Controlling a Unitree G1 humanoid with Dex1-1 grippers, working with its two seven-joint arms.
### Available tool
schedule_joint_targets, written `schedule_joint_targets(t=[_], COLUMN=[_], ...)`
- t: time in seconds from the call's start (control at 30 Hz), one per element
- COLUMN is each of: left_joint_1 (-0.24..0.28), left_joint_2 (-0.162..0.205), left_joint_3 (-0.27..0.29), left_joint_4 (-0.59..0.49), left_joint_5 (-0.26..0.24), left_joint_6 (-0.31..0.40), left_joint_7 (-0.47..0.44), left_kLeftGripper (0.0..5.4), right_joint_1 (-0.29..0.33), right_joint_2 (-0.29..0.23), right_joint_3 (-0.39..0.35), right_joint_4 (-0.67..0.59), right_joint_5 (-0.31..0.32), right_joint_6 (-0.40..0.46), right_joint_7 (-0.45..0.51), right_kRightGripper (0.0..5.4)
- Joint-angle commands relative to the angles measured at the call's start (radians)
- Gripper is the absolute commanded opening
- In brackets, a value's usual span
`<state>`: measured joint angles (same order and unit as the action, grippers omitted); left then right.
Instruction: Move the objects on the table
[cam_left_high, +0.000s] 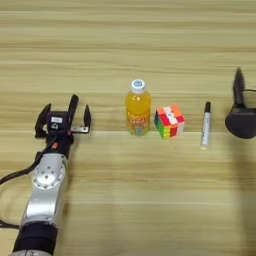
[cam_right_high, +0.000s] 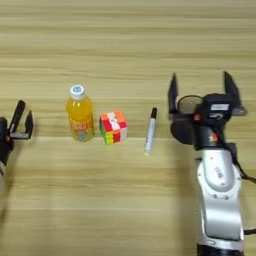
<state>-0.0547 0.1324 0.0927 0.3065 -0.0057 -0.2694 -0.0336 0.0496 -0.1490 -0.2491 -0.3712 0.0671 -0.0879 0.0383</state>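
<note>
Looking down on the table (cam_left_high: 125, 40), you have a short row of things across its middle, with its far edge out of sight. The orange juice bottle (cam_left_high: 138, 108) stands upright with its white cap on. Just to its right sits the puzzle cube (cam_left_high: 169, 121), close by but not touching. Further right lies the white marker (cam_right_high: 150, 131), flat on the planks, its black cap pointing toward the far side of the table.

Your right gripper (cam_right_high: 201, 95) hangs to the right of the marker, fingers spread wide and pointing away from you. The black mesh cup (cam_right_high: 186, 120) shows between and below those fingers, partly hidden by the gripper body; you cannot tell from here whether the fingers touch it.

Your left gripper (cam_left_high: 63, 115) rests toward the left side of the table, well apart from the bottle, its fingers spread with a black stick-like object on the table showing between them.
</note>
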Motion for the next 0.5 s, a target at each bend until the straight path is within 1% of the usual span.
schedule_joint_targets(t=[0.03,0.1,0.2,0.3,0.37,0.43,0.5], left_joint_1=[0.001,0.001,-0.001,-0.002,-0.001,0.001,0.008], left_joint_2=[0.0,-0.001,0.0,0.002,0.004,0.007,0.008], left_joint_3=[-0.004,-0.005,-0.004,-0.001,0.001,0.004,0.009], left_joint_4=[0.009,0.012,0.02,0.029,0.035,0.039,0.036], left_joint_5=[0.006,0.008,0.007,0.006,0.01,0.012,0.008], left_joint_6=[0.017,0.017,0.014,0.012,0.015,0.019,0.03], left_joint_7=[-0.002,-0.001,-0.001,-0.002,0.004,0.008,0.009], left_kLeftGripper=[5.4,5.4,5.4,5.4,5.4,5.4,5.4], right_joint_1=[-0.006,-0.011,-0.024,-0.044,-0.059,-0.07,-0.074], right_joint_2=[-0.078,-0.113,-0.158,-0.2,-0.213,-0.215,-0.214], right_joint_3=[-0.164,-0.244,-0.309,-0.332,-0.341,-0.347,-0.34], right_joint_4=[0.132,0.232,0.395,0.566,0.648,0.692,0.699], right_joint_5=[0.008,0.017,0.024,0.015,0.033,0.054,0.065], right_joint_6=[0.013,-0.004,-0.028,-0.073,-0.098,-0.117,-0.134], right_joint_7=[-0.055,-0.086,-0.104,-0.11,-0.106,-0.097,-0.088], right_kRightGripper=[5.37,5.37,5.37,5.37,5.37,5.37,5.37])
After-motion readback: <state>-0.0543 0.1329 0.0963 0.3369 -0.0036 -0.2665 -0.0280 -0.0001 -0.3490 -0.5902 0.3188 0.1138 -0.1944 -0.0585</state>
